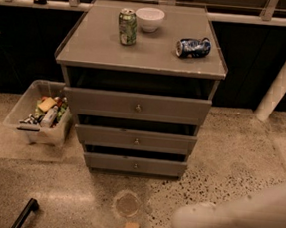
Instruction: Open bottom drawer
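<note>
The bottom drawer [134, 164] is the lowest and narrowest of three grey-brown fronts in the cabinet [88, 51], with a small brass knob [135, 166] at its centre. Its front sits close to the cabinet, with a dark gap above it. The mid drawer [136, 139] and the top drawer [136, 105] are above it. My gripper is out of view. Only a blurred white arm link [234, 216] shows at the bottom right, in front of and to the right of the cabinet.
On the cabinet top stand a green can [126, 27], a white bowl [150, 18] and a blue can [193, 47] lying on its side. A clear bin [26, 128] of items sits on the floor to the left. A white post [283, 78] stands at right. A black bar [23, 214] lies at bottom left.
</note>
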Tool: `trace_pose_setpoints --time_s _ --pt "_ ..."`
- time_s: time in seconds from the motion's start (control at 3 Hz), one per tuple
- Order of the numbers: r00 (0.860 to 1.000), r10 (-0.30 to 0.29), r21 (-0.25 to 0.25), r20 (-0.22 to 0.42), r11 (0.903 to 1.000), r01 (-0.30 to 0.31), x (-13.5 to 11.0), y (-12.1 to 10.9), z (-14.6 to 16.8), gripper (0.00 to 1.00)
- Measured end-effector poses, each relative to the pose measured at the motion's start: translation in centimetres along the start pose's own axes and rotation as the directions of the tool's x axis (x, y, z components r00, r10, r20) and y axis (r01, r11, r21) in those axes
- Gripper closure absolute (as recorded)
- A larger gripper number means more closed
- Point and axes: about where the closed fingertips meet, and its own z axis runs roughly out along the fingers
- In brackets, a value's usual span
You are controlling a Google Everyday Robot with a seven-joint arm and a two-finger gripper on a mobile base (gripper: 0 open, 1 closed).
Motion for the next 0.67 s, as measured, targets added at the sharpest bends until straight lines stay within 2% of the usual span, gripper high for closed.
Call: trace_pose_setpoints --time_s 0.33,0.67 --pt "0.998 -0.064 0.006 -0.024 0.9979 0.064 -6.9 -5.1 0.6 0.00" --pt "0.982 -0.185 0.008 0.030 0.9827 0.185 -15.2 -8.4 1.6 0.00"
